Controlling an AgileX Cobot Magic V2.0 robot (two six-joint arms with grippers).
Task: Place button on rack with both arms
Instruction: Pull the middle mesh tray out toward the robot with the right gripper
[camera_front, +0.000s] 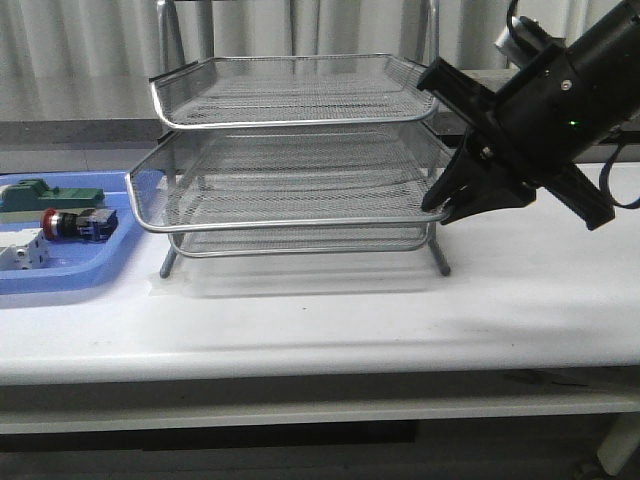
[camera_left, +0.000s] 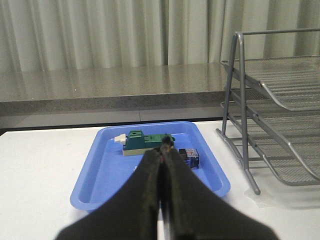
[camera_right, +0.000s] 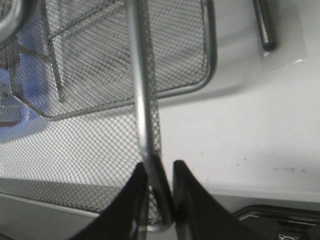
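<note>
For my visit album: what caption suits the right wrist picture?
Right gripper pinching the rack's wire-mesh tray rim between its jaws, above the white table.

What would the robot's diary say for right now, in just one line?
stage: rack held | right gripper: shut on rack middle-tier rim | left gripper: shut, short of blue tray | button: in blue tray, not picked

Bright, even light, soft shadows under the rack (camera_front: 300, 150); close wrist-view foregrounds blur.
</note>
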